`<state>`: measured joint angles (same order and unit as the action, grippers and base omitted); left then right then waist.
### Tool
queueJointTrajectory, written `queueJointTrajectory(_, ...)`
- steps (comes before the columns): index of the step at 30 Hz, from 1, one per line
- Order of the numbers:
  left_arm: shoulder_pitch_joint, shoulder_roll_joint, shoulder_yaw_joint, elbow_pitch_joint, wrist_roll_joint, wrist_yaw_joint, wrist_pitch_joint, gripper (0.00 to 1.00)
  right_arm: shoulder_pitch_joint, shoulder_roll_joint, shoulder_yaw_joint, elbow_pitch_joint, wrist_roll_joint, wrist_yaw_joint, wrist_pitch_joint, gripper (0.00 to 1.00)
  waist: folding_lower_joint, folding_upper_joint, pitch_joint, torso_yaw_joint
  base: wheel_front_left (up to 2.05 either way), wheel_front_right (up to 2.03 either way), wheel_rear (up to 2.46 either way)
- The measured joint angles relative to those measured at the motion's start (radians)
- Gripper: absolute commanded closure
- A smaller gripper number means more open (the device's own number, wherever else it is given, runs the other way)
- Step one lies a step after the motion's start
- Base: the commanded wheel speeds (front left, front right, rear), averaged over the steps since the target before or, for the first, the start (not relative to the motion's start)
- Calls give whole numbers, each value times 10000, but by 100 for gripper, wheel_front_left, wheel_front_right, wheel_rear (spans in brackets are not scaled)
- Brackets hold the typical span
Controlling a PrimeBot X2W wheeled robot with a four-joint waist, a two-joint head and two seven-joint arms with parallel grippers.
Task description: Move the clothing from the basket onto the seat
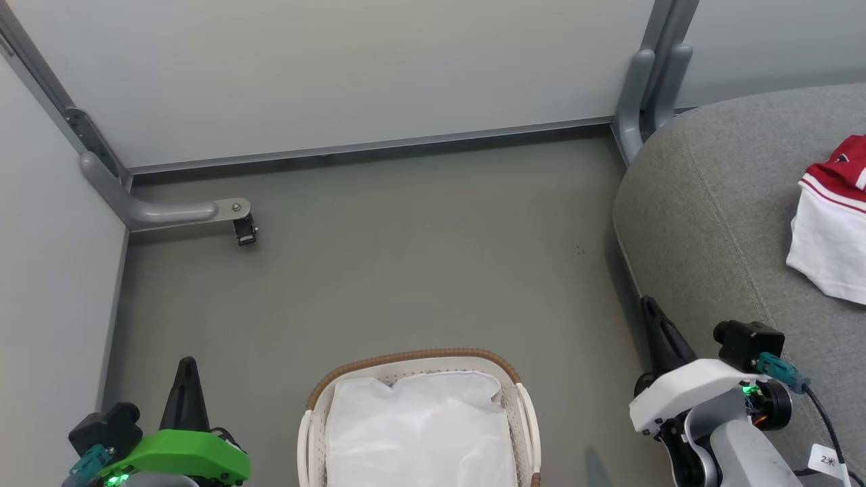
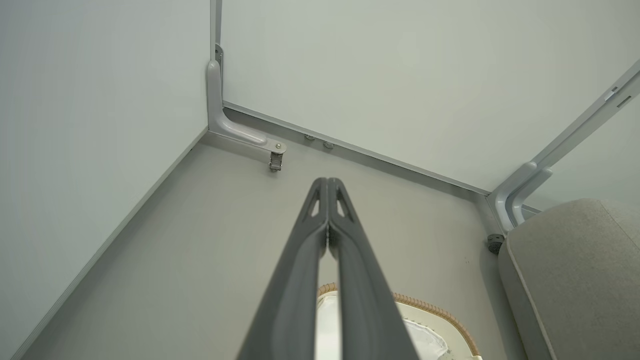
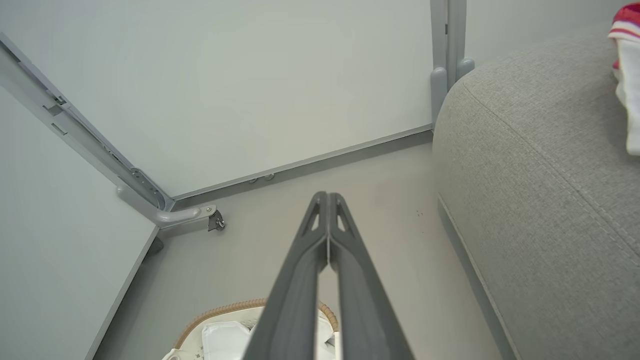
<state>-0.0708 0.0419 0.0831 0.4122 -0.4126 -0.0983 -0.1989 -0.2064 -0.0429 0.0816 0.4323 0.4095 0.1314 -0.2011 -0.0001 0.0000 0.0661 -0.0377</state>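
looking down, the grey seat (image 1: pixel 710 223) at my right carries the clothing (image 1: pixel 829 230), red over white. the basket (image 1: pixel 413 356) stands on the floor between my arms, white liner (image 1: pixel 419 433) inside. my left gripper (image 1: pixel 187 364) and right gripper (image 1: pixel 649 306) are both pressed closed, holding nothing.

Head looks down; all views share basket (image 1: pixel 413 354), seat (image 1: pixel 710 223).
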Motion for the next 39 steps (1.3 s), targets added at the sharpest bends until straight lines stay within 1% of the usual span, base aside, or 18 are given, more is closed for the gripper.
queueJointTrajectory(9,-2,2,6,-245,-1559,-71,393,100,126,0,-247,-242,1542,0,401,100,0,0,-51,30,0,0,0)
queueJointTrajectory(21,-11,4,52,-497,-3329,-82,848,100,291,-4,-529,-506,3308,0,859,100,0,0,-116,69,0,0,0)
queueJointTrajectory(39,-34,8,111,-803,-5557,-155,1432,100,424,-12,-905,-871,5574,0,1467,100,0,0,-215,128,0,0,0)
